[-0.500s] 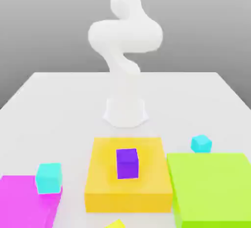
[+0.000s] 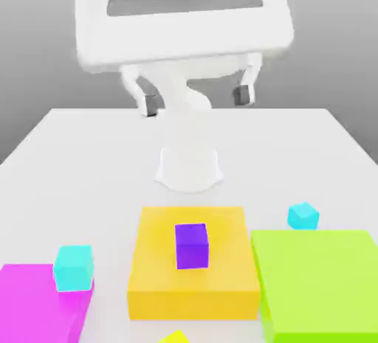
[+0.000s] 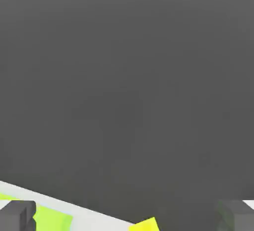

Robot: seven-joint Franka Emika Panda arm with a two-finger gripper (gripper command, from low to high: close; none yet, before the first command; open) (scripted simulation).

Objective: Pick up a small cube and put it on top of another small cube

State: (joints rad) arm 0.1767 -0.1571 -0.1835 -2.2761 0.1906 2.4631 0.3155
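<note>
A small bright-yellow cube (image 2: 174,337) pokes into the exterior view at its bottom edge, in front of the orange block. In the hand view the small cube (image 3: 145,224) shows as a yellow corner past the table's edge. My gripper (image 2: 196,99) hangs high above the table, large and close in the exterior view. It is open, its two dark fingertips (image 2: 150,104) stand wide apart, and nothing is between them. It is far above every block.
A flat orange block (image 2: 221,282) carries a purple cube (image 2: 192,246). A lime-green block (image 2: 317,282) lies on the exterior view's right with a cyan cube (image 2: 303,216) behind it. A magenta block (image 2: 33,308) on the left carries another cyan cube (image 2: 73,268). The arm's base (image 2: 189,166) stands mid-table.
The hand has swung into the exterior view, high and near the camera, with fingers spread. The blocks and cubes have not moved.
</note>
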